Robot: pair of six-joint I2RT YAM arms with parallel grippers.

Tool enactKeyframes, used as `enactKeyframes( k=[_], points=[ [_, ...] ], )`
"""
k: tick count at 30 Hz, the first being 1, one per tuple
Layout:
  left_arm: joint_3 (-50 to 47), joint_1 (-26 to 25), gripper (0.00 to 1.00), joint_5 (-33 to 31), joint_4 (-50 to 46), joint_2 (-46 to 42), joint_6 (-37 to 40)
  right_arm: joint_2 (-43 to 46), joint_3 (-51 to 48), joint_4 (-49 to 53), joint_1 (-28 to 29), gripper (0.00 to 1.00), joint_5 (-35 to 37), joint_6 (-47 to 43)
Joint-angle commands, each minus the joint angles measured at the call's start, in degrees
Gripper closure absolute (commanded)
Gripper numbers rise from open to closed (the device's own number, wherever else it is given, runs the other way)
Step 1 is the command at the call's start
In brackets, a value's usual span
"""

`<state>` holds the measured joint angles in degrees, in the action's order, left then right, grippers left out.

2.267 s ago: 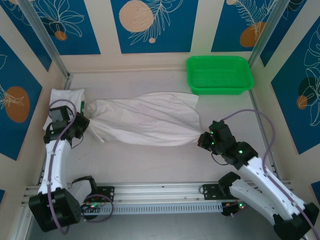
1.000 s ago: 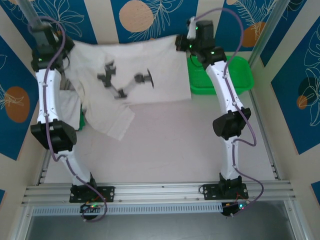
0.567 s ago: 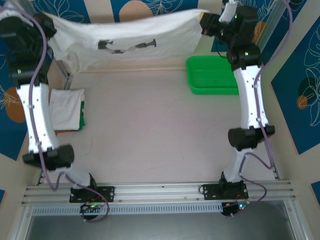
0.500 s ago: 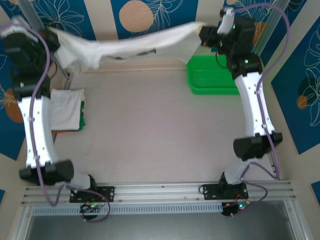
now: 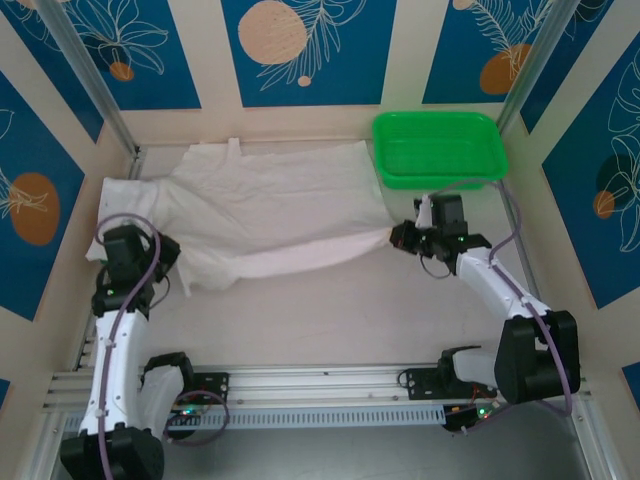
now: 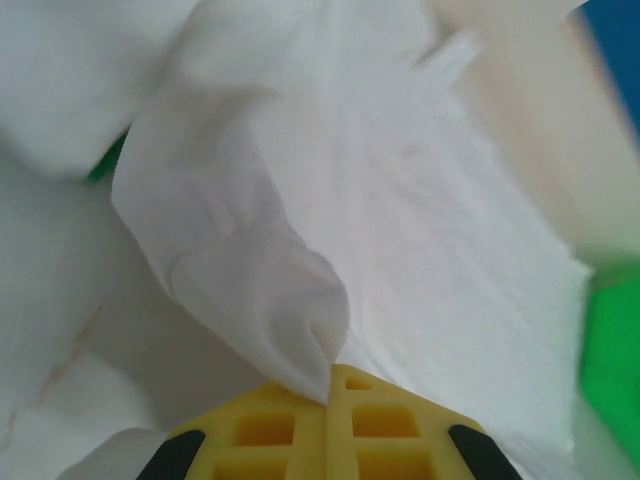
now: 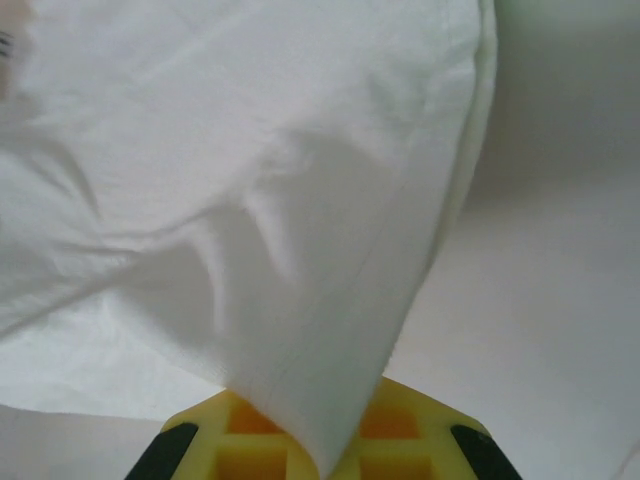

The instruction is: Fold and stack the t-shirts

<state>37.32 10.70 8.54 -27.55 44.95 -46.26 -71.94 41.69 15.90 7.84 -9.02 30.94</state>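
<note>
The t-shirt [image 5: 280, 205] lay spread, white and creased, on the table [image 5: 330, 330], reaching leftward from the green basket [image 5: 440, 181]. Its far edge ran level with the basket's middle, and its right hem nearly touched the basket's left wall. Its near edge sagged in a slant away from the basket, with one flap doubled under.

At the end farthest from the basket, a folded t-shirt [image 5: 118, 195] sat partly under the spread one.

Just in front of the basket's near left corner, the right gripper [image 5: 398, 238] was clamped tight on the shirt's near right corner. In the right wrist view the cloth [image 7: 250, 150] ran down into that gripper [image 7: 330, 440], pinched between its yellow fingers [image 7: 400, 440].

Well across the table from the basket, the left gripper [image 5: 172, 262] pinched the opposite near corner. In its wrist view a peak of fabric [image 6: 400, 200] was caught where its jaws met [image 6: 330, 385], with the basket a green blur at the right edge.
</note>
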Motion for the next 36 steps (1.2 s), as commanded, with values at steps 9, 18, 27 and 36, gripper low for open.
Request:
enactKeyframes(
  k=[9, 18, 27, 36],
  points=[
    [-9.0, -0.1, 1.0, -2.5, -6.9, 2.6, -5.0, -3.3, -6.3, 2.3, -2.3, 1.0, 10.9, 8.7],
    [-9.7, -0.1, 1.0, -2.7, -18.0, -3.4, -8.2, 1.4, -8.5, 9.2, -5.9, 1.0, 12.1, 9.5],
    [-7.8, -0.1, 0.72, -4.1, -23.0, -4.0, -7.4, 10.2, -10.9, 12.3, -7.7, 0.66, 9.8, 8.3],
    [2.7, -0.6, 0.0, -8.4, -15.8, -3.0, 7.9, 12.1, -4.4, 4.6, -3.6, 0.28, 11.4, -1.9]
  ],
)
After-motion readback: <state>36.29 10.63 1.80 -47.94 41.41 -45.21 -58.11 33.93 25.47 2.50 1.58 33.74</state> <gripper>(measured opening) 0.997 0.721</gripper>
